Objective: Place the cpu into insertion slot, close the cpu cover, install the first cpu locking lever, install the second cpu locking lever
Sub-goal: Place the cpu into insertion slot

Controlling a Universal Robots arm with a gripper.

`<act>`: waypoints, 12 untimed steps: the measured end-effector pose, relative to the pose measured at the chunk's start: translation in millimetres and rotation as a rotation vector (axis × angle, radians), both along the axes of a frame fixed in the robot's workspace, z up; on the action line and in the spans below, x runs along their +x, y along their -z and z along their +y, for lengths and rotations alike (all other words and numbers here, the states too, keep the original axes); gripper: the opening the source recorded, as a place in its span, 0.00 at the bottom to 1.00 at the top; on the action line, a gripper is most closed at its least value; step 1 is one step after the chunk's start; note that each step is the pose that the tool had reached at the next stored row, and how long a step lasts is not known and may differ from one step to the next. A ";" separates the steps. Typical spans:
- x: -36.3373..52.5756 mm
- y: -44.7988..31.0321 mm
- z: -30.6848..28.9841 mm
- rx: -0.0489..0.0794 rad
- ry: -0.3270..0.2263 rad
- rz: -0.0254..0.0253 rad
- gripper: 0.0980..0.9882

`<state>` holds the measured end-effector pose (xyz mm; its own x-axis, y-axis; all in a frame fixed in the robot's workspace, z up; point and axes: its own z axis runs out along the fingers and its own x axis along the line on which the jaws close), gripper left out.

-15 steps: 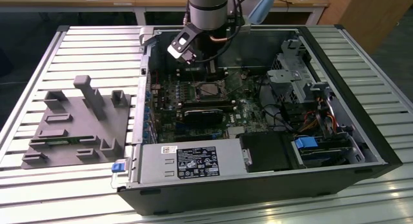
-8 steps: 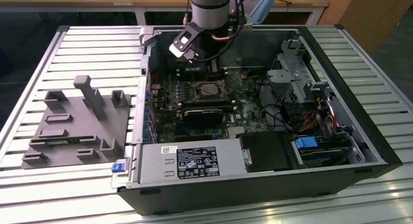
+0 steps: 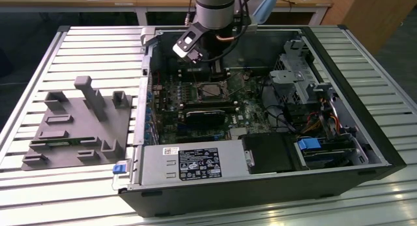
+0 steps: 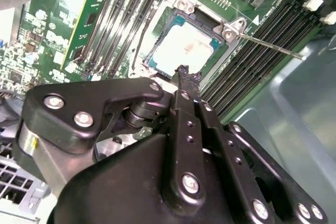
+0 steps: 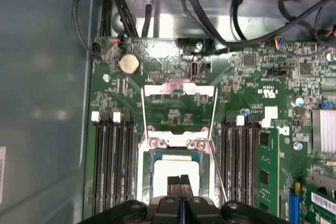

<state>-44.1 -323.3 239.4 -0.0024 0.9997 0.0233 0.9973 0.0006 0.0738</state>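
Silvery metal catches the light at the middle of the green board: the cpu [image 5: 164, 179] lies flat inside the insertion slot [image 5: 176, 142], square with its rim, so the first step looks done. In the first wrist view the cpu cover [image 5: 178, 88] appears swung back off the socket, beyond its far edge, with the board showing through its windowed middle; I judge it not yet closed. In the second wrist view one thin locking lever [image 4: 268, 45] juts free past a corner of the socket, over the long black memory slots [image 4: 262, 64]. Nothing looks latched, so both levers seem left to do as well. The fingers [image 5: 174, 184] are pressed together with no gap between them and carry nothing. Their tips hang right at the near edge of the socket, over the border of the chip; whether they touch it I cannot tell. In the exterior view the arm [image 3: 215, 6] reaches down into the open computer case [image 3: 260, 189], which lies on the slatted tabletop [image 3: 97, 45].
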 end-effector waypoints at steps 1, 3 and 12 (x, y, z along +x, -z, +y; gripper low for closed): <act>1.4 0.0 0.0 0.000 0.000 0.0078 0.01; 4.3 0.2 0.0 -0.001 0.000 0.0276 0.01; 8.6 -0.1 -0.1 -0.004 0.000 0.0624 0.01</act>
<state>-35.4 -323.4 239.6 -0.0007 0.9998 0.0194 0.9999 0.0005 0.0115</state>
